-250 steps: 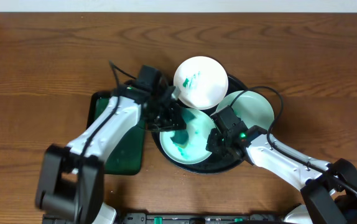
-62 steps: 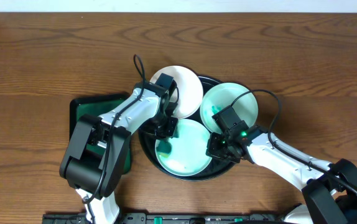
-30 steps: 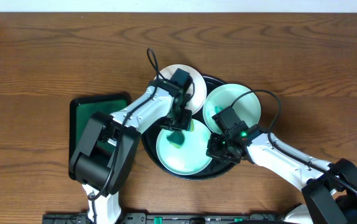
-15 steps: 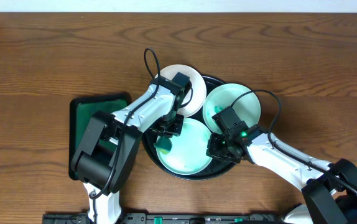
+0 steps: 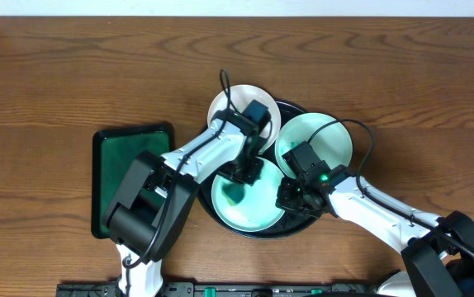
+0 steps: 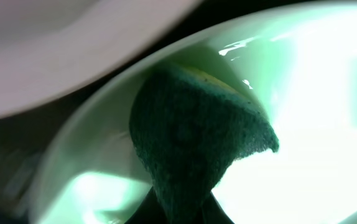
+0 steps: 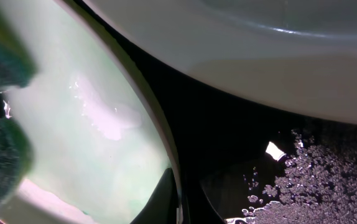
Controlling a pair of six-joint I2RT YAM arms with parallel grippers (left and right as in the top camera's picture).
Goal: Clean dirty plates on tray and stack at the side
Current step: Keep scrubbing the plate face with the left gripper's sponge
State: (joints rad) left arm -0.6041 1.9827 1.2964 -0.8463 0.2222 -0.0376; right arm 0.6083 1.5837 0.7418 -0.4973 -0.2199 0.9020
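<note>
Where the left gripper [image 5: 246, 172] meets the work, its fingers are drawn in tight on a dark green sponge [image 6: 194, 137]. A yellowish backing shows along the sponge's upper edge in the left wrist view. The sponge presses on the wet, green-tinted inner face of the lower plate [image 5: 249, 210].

At that plate's right edge, the right gripper [image 5: 290, 198] has its fingers [image 7: 164, 194] pinched together on the rim. In the right wrist view the plate's edge runs down between them, and suds [image 7: 309, 174] lie on the black surface at lower right.

Two more plates sit behind, at frame centre. The upper-left plate [image 5: 227, 111] is white and lies partly under the left arm. The right plate [image 5: 328, 136] is pale green. All three rest on the round black tray [image 5: 260, 235].

At left, a dark green rectangular tray [image 5: 125, 177] lies on the wooden table [image 5: 55, 74].
</note>
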